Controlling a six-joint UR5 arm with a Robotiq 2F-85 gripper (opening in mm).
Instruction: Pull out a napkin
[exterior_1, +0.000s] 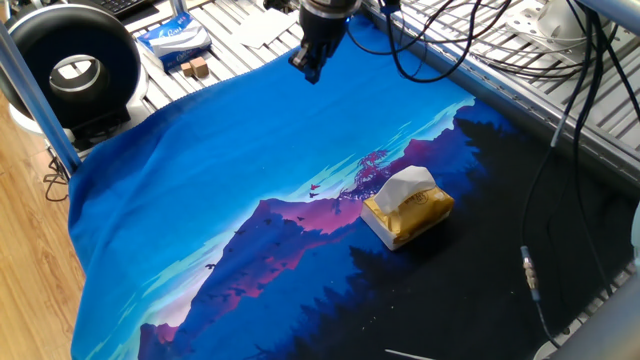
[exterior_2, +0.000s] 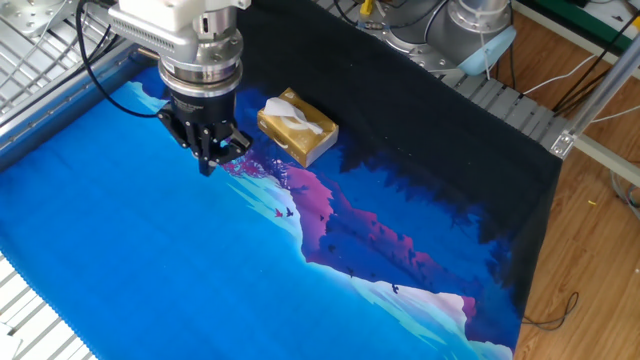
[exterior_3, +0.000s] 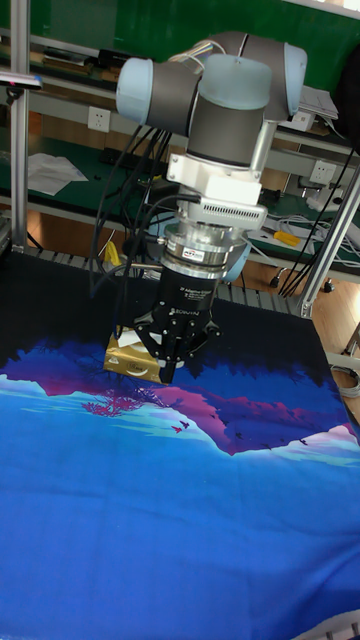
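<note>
A white napkin (exterior_1: 404, 186) pokes up out of the slot of a golden-yellow tissue pack (exterior_1: 415, 217) lying on the blue and black printed cloth (exterior_1: 250, 160). In the other fixed view the napkin (exterior_2: 297, 122) shows as a twisted white strip on top of the pack (exterior_2: 312, 143). My gripper (exterior_1: 312, 72) hangs above the cloth well away from the pack, its fingers pressed together with nothing between them. It also shows left of the pack in the other fixed view (exterior_2: 207, 165). In the tall view the gripper (exterior_3: 168, 376) partly hides the pack (exterior_3: 124, 358).
A black round device (exterior_1: 75, 70), a blue-and-white packet (exterior_1: 172, 38) and small wooden blocks (exterior_1: 195, 68) sit beyond the cloth's far left corner. Cables (exterior_1: 530, 270) trail over the right side. Slatted metal tabletop (exterior_1: 540, 110) surrounds the cloth.
</note>
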